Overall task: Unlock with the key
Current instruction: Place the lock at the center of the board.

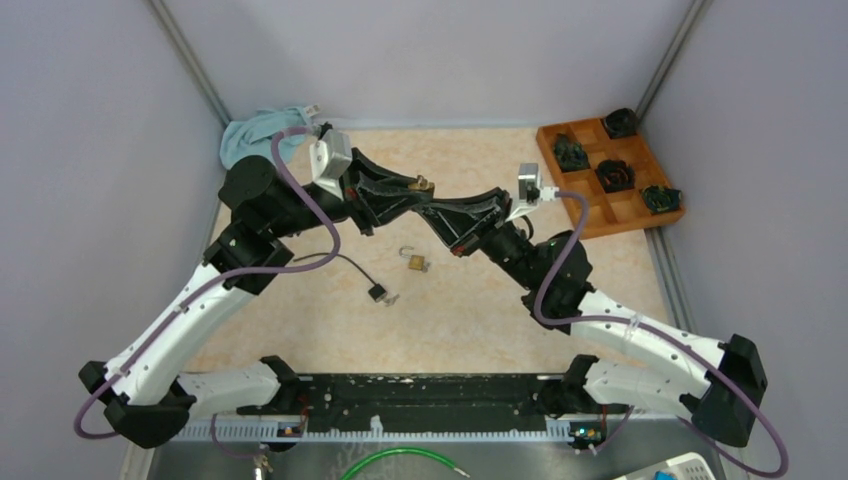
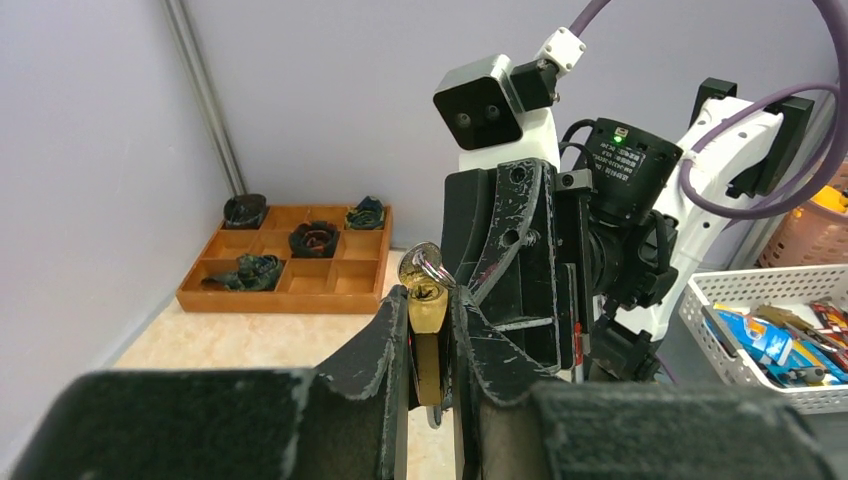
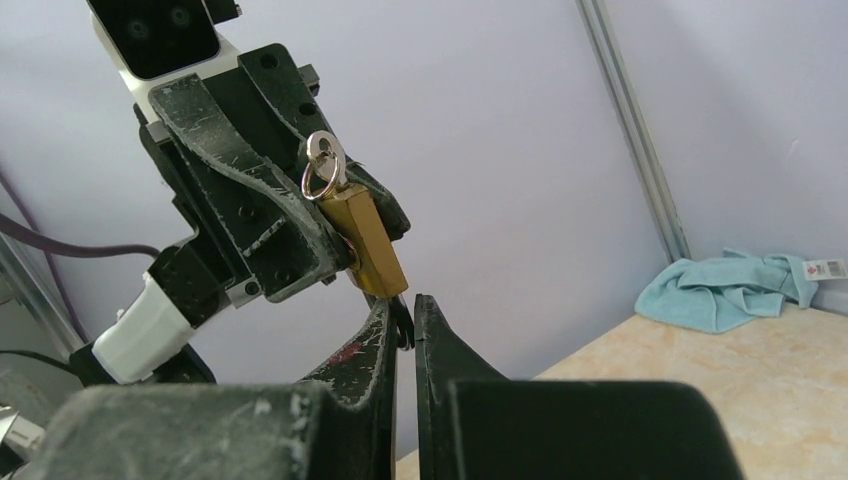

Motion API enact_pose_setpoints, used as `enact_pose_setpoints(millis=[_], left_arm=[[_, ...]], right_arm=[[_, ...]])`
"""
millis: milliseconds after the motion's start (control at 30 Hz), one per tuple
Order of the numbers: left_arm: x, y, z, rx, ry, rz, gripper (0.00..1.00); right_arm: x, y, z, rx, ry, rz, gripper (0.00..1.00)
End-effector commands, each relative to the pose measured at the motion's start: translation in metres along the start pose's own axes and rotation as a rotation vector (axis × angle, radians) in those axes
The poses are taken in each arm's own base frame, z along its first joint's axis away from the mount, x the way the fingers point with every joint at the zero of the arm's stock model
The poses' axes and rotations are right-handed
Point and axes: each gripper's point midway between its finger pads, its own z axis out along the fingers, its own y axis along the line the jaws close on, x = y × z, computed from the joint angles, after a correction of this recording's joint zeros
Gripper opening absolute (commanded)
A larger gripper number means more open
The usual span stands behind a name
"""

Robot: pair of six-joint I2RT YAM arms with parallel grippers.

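Bright, even light; soft shadows, blurred foreground.

motor label (image 2: 628,150): small white print on the black arm joint, unreadable
cloth tag (image 3: 823,268): red mark, letters unreadable

The left arm (image 1: 190,310) and right arm (image 1: 650,335) pair white links with black joint housings; a purple cable (image 2: 832,30) loops along each. Black jaws show pale scuffs. A green light (image 2: 619,139) glows on the right wrist motor, below its white-and-grey camera (image 2: 485,100)
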Motion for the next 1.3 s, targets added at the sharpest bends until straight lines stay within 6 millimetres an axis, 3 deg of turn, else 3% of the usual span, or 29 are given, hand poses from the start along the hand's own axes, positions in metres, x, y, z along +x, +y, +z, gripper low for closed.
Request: enact_pose_setpoints(millis=[0, 100, 200, 300, 400, 567, 700, 833, 967, 1100, 1267], left_arm=[[-0.094, -0.009, -0.014, -0.009, -0.256, 0.177, 0.0], [-0.093, -0.01, -0.014, 0.001, -0.253, 0.189, 0.0], [-0.071, -0.002, -0.014, -0.019, -0.19, 0.263, 0.0], [-0.025, 0.023, -0.018, -0.106, -0.048, 0.361, 0.33], [0.026, 0.035, -0.027, -0.111, 0.129, 0.449, 0.54], [0.077, 0.018, -0.044, 0.027, 0.314, 0.412, 0.83], [0.12, 0.036, -0.062, 0.002, 0.527, 0.376, 0.87], [0.149, 0.084, -0.094, -0.134, 0.703, 0.306, 0.88], [0.169, 0.136, -0.139, -0.32, 0.847, 0.195, 0.98], [0.18, 0.16, -0.174, -0.449, 0.925, 0.15, 0.99], [0.21, 0.167, -0.2, -0.524, 0.915, 0.073, 0.99]], right_arm=[[0.044, -0.021, -0.01, 0.079, 0.187, 0.022, 0.0], [0.047, -0.025, -0.011, 0.106, 0.211, 0.019, 0.0], [0.042, -0.032, -0.013, 0.139, 0.252, 0.022, 0.0], [0.037, -0.045, -0.015, 0.186, 0.318, 0.009, 0.0], [0.034, -0.054, -0.022, 0.222, 0.355, -0.062, 0.0], [0.041, -0.07, -0.037, 0.274, 0.459, -0.199, 0.0], [0.059, -0.09, -0.055, 0.33, 0.562, -0.264, 0.0], [0.089, -0.112, -0.078, 0.38, 0.658, -0.24, 0.0], [0.121, -0.134, -0.099, 0.423, 0.739, -0.206, 0.0], [0.154, -0.152, -0.117, 0.43, 0.8, -0.187, 0.0], [0.199, -0.173, -0.135, 0.432, 0.914, -0.155, 0.0]])
